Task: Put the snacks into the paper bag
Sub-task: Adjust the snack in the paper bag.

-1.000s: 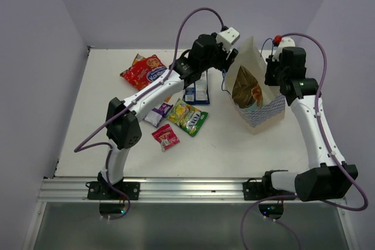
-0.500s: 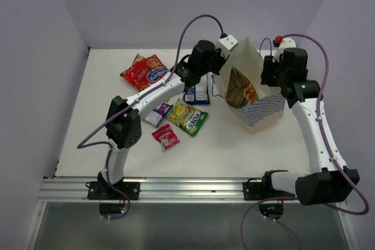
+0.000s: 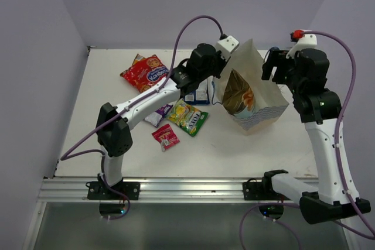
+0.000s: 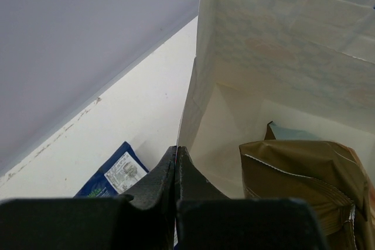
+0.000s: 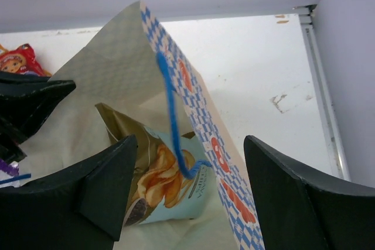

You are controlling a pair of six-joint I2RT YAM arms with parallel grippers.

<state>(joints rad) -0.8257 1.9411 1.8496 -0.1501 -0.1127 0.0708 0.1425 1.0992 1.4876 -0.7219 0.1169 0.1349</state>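
Top view: the paper bag (image 3: 262,108) stands right of centre, mouth open, with the chip bag (image 3: 240,95) inside. The left gripper (image 4: 176,151) is pressed together on the bag's left rim. The right gripper (image 5: 190,144) is spread, straddling the right wall and the blue cord handle (image 5: 167,103) without gripping either. The red packet (image 3: 145,71), dark blue packet (image 3: 199,93) and yellow-green packet (image 3: 188,116) lie on the table (image 3: 234,144) at centre-left. Risk: pinched at one rim only, the bag may crease shut, tear or tip if that arm pulls, spilling its contents.
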